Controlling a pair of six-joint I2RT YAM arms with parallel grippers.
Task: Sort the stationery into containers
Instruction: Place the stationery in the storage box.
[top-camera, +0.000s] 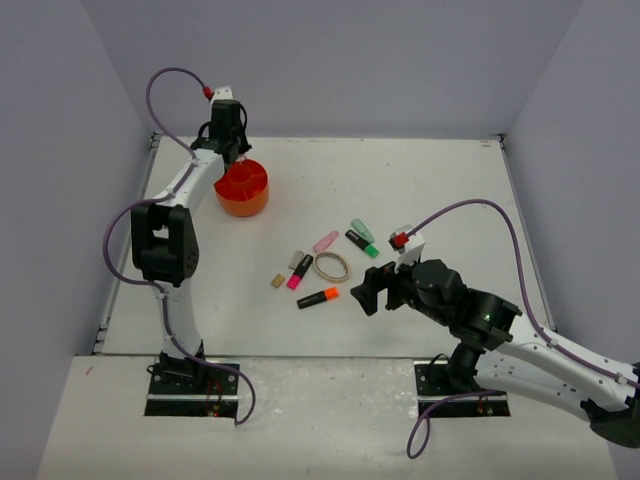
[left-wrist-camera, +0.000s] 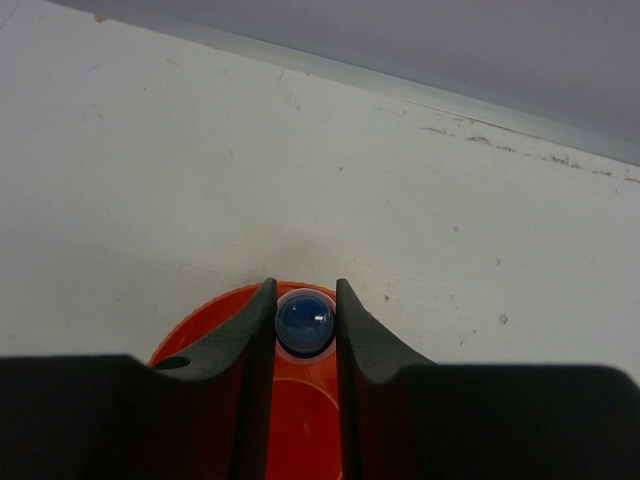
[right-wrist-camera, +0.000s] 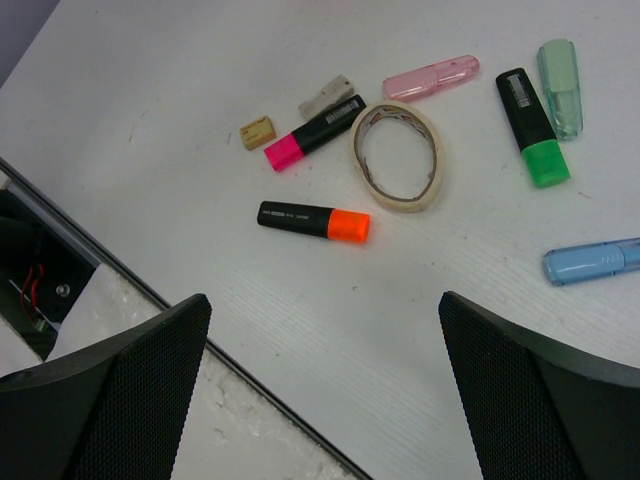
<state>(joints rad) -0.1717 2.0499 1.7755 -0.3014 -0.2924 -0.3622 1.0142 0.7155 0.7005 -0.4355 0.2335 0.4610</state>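
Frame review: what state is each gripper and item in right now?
left gripper: shut on the blue-capped tube, over the orange tub.
right gripper: open, empty.
orange tub: upright.
orange highlighter: capped, lying flat.
pink highlighter: capped, lying flat.
green highlighter: capped, lying flat.
tape ring: lying flat.

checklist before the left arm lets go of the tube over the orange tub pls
1. Tube clamped in left gripper: ok.
2. Tub under the tube: ok.
3. Which compartment lies beneath: cannot tell.
4. Right gripper open and empty: ok.
5. Orange marker lying apart from tape ring: ok.
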